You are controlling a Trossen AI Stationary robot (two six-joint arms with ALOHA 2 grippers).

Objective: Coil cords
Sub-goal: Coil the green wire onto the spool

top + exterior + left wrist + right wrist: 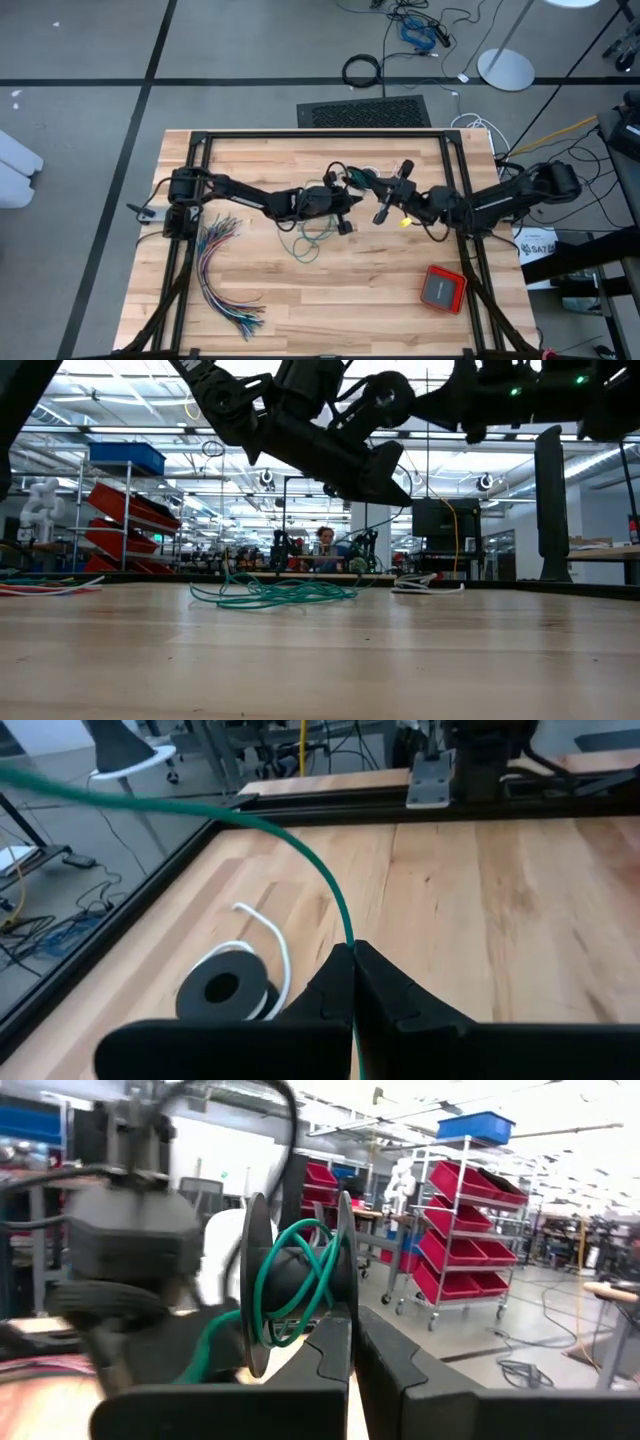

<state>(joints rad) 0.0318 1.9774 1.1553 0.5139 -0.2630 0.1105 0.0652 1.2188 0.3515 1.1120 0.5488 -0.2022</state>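
Note:
The teal cord (310, 240) lies in loose loops on the table's middle (270, 592). One stretch rises to my left gripper (352, 955), which is shut on it above the table's centre (350, 208). My right gripper (353, 1320) comes in from the right (385, 203), shut on a black spool (300, 1280) that carries a few turns of teal cord. A second black spool (225, 990) with a white cord end lies flat on the wood beyond my left gripper. My left gripper pinches a single strand of the teal cord (347, 935) between its two fingertips, pointing slightly downward from the table's left. The strand leaves the fingers clear of the table and runs off in a long shallow curve. My right gripper pinches the rim of one spool flange (346, 1295) between its two fingers, coming roughly level from the table's right. The spool stands on edge beyond the fingertips, lifted clear of the table, with teal cord hanging off it.
A fanned bundle of many-coloured wires (225, 270) lies at the table's left. A red box (442, 288) sits near the right front corner. A black frame (320, 135) borders the tabletop. People and shelving show in the room beyond.

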